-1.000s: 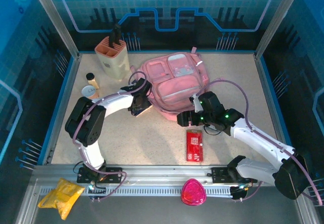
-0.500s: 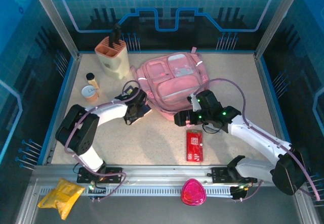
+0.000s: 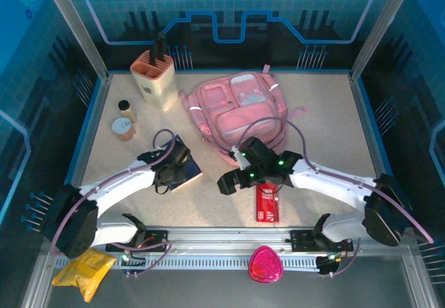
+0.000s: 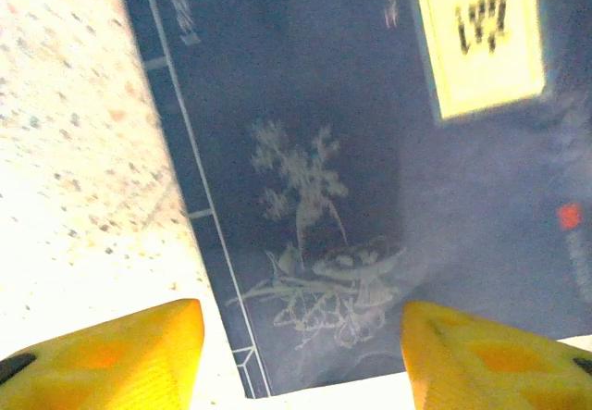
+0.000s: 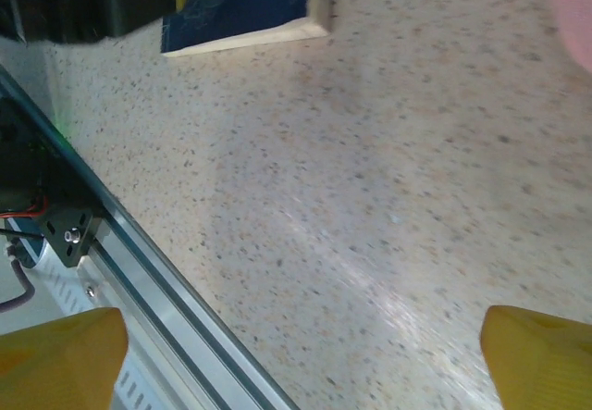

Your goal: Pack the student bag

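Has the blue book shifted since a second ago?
Yes. The book has moved away from the bag, toward the arms' bases and slightly left.

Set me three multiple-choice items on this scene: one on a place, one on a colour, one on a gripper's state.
1. Where is the red packet?
A. on the table, nearer the arms than the student bag
B. on top of the bag
C. against the far wall

2. What colour is the cover of the book under the left gripper?
A. green
B. white
C. dark blue

3. How is the right gripper?
A. shut on the packet
B. open over bare table
C. shut on a strap

Key: A, the packet lies flat in front of the bag; C, the left wrist view shows a dark blue cover; B, its fingers stand wide apart with nothing between.
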You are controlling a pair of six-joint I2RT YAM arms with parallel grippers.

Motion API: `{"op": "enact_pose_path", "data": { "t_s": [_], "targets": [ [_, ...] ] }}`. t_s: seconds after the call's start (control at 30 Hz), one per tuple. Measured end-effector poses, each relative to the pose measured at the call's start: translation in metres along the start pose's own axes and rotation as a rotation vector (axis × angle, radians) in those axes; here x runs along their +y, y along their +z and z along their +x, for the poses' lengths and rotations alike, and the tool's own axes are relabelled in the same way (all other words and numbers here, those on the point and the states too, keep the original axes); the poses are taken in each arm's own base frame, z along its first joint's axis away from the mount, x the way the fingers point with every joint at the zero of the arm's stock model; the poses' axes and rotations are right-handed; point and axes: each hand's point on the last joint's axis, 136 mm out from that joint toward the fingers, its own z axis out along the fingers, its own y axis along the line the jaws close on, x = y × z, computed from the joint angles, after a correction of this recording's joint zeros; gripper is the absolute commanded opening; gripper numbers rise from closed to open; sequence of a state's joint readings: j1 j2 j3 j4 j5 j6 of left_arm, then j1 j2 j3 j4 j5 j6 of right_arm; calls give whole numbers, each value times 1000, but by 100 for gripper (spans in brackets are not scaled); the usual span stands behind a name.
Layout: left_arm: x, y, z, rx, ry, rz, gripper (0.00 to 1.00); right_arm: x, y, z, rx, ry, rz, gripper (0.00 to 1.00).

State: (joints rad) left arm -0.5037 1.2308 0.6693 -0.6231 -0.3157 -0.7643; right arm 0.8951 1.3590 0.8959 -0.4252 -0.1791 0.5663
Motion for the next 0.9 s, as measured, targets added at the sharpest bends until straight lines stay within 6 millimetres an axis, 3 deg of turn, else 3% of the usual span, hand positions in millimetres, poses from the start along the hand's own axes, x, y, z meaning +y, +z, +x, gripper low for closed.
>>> {"op": "enact_pose_path", "data": {
  "t_s": [0.17, 0.37, 0.67, 0.9],
  "targets": [
    [13, -6, -24, -35, -116, 38, 64, 2, 29, -21, 16, -4, 38, 83],
    [25, 8, -36, -31, -256, 104, 63, 12, 71, -49, 24, -46, 70, 74],
    [27, 30, -31, 2, -319, 158, 61, 14, 124, -82, 35, -94, 101, 73],
    [25, 42, -19, 48, -330, 188, 49, 15, 149, -86, 64, -125, 99, 66]
  ]
}}
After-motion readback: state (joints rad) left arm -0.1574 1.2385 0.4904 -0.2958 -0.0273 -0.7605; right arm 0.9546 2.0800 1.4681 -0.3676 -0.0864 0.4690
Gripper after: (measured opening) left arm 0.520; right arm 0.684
